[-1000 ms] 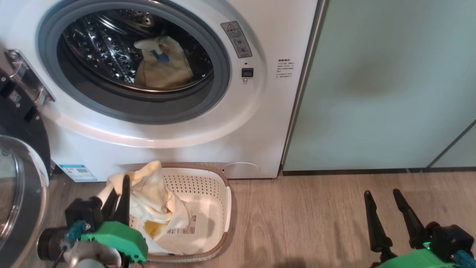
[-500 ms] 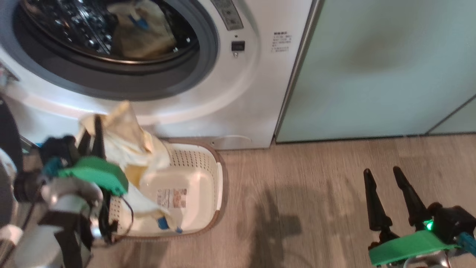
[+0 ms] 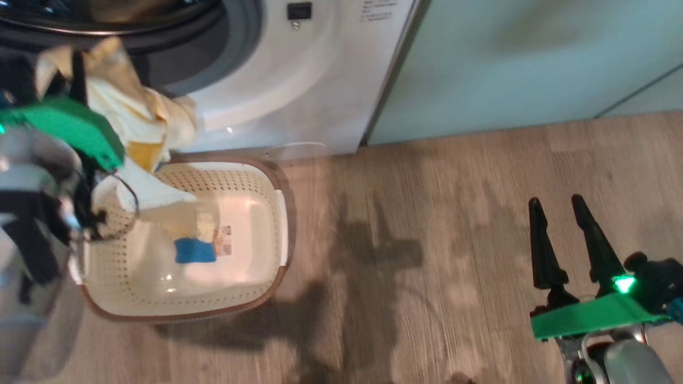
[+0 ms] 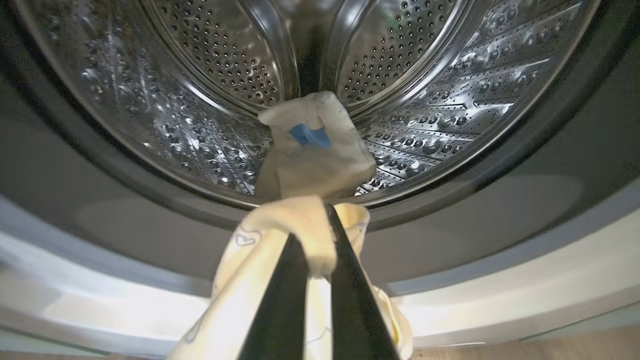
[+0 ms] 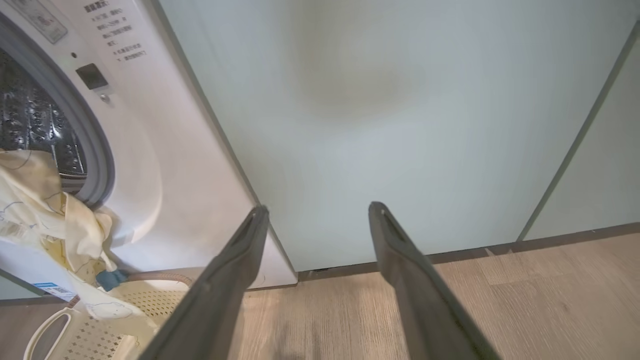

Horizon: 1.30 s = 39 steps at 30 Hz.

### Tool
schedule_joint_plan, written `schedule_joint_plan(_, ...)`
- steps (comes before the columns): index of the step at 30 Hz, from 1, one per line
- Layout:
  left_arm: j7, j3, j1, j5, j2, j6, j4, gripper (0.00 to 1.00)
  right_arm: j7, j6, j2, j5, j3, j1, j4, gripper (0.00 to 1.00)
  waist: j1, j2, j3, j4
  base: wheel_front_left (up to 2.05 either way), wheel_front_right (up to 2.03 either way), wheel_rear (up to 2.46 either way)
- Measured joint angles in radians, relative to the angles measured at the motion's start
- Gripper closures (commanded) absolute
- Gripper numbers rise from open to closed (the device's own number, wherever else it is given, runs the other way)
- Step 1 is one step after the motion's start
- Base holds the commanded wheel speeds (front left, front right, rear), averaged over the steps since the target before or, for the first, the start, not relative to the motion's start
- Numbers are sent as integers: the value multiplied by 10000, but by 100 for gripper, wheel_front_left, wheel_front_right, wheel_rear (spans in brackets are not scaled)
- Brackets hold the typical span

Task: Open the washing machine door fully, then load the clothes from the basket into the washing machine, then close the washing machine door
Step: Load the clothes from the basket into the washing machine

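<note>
Left jaws, pressed together, pinch a soft pale yellow garment that hangs below them into the cream perforated plastic basket. Ahead of them is the steel drum of the white washing machine, with another yellow garment inside. Right jaws stand spread.

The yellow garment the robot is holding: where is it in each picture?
Head view: yellow garment upper left, hanging from the left end effector above the basket.
Left wrist view: bottom centre, pinched between the fingers.
Right wrist view: far left.
Shared landmark: the washing machine's grey ring.
</note>
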Motion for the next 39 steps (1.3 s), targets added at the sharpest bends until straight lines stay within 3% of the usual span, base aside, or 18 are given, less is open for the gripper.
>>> schedule_joint_plan(12, 2765, -90, -3190, -138, 1565, -941, 796, 100, -15, 0, 36, 1001, 316, -853, -82, 0, -1, 0, 1385, -904, 0, 0, 0)
schedule_joint_plan(20, 3476, -359, -4998, 81, 2150, -1538, 1684, 100, -15, 0, 46, 1407, 610, -1139, -98, 0, -2, 0, 1985, -1489, 0, 0, 0)
schedule_joint_plan(26, 2429, -360, -6168, 608, 2286, -1634, 2291, 100, -15, 0, 54, 1511, 746, -1299, -104, 0, -2, 0, 2256, -1859, 0, 0, 0)
schedule_joint_plan(32, 568, -370, -6741, 1225, 2332, -1609, 2533, 100, -15, 0, 59, 1515, 807, -1301, -119, 0, -2, 0, 2426, -2107, 0, 0, 0)
schedule_joint_plan(36, -686, -366, -7165, 1613, 2341, -1392, 2731, 100, -15, 0, 65, 1588, 886, -1302, -132, 0, -2, 0, 2522, -2168, 0, 0, 0)
schedule_joint_plan(39, -989, -366, -7312, 1697, 2320, -1312, 3154, 100, -15, 0, 67, 1586, 905, -1302, -134, 0, -3, 0, 2541, -2158, 0, 0, 0)
